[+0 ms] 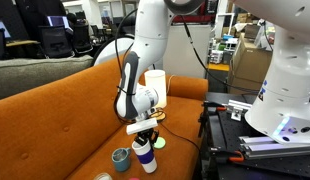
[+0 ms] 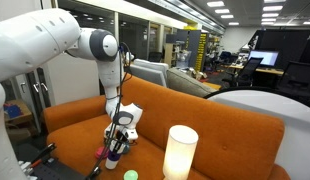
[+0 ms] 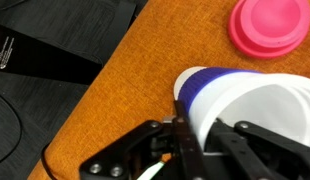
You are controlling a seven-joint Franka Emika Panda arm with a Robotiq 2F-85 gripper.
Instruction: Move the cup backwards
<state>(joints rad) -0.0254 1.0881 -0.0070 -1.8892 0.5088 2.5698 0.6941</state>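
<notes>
The cup (image 1: pixel 145 155) is tall, slim and white with a dark blue-purple band, and stands on the orange sofa seat (image 1: pixel 65 135). My gripper (image 1: pixel 145 135) comes down over its top, and its fingers close on the rim. In the wrist view the cup (image 3: pixel 245 105) fills the right half, with the gripper (image 3: pixel 200 150) clamped on its wall. In an exterior view the cup (image 2: pixel 114 152) shows under the gripper (image 2: pixel 117 140), near the seat's front edge.
A squat teal-grey mug (image 1: pixel 121 158) stands beside the cup. A pink round object (image 3: pixel 270 25) lies on the seat close by. A green disc (image 1: pixel 160 143) lies behind the cup. A white cylindrical lamp (image 2: pixel 179 152) stands on the sofa. A black equipment cart (image 1: pixel 230 130) is beside the sofa.
</notes>
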